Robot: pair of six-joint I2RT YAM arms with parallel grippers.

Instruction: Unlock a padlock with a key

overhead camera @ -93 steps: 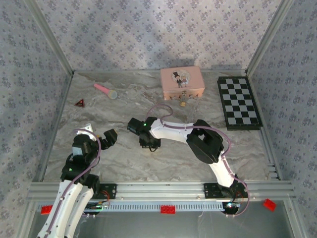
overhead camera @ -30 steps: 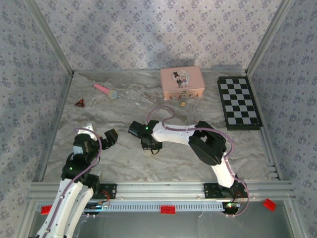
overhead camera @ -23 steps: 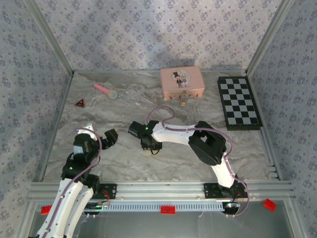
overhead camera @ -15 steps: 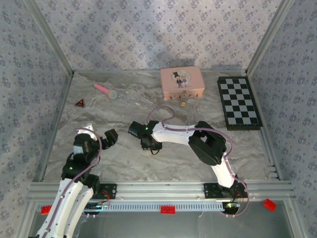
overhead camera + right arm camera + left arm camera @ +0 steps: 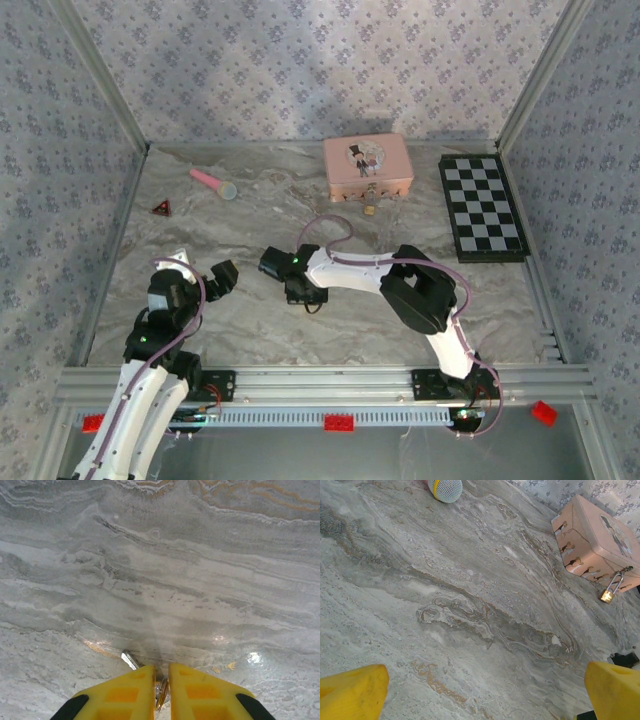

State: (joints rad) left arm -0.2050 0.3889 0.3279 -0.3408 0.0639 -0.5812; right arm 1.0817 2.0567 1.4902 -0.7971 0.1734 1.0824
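Note:
The tiny brass padlock (image 5: pixel 370 209) hangs at the front of the pink tin (image 5: pixel 368 167), its silvery shackle hooked through the tin's clasp; the left wrist view has the padlock (image 5: pixel 607 595) at far right. My right gripper (image 5: pixel 308 297) points down at the marbled tabletop mid-table, well short of the tin. Its yellow fingers (image 5: pixel 125 692) are nearly together on the key (image 5: pixel 129 659), whose grey blade pokes out left while its ring sits in the gap. My left gripper (image 5: pixel 200 268) stands open at the near left, holding nothing.
A pink microphone toy (image 5: pixel 213 183) and a red triangle piece (image 5: pixel 161 208) lie at the back left. A chessboard (image 5: pixel 483 207) lies at the right. Patterned walls close in three sides, and a metal rail (image 5: pixel 320 382) runs along the front.
Since the earliest frame my right gripper has shifted a little to the right over the tabletop and then held still. The left arm has not moved.

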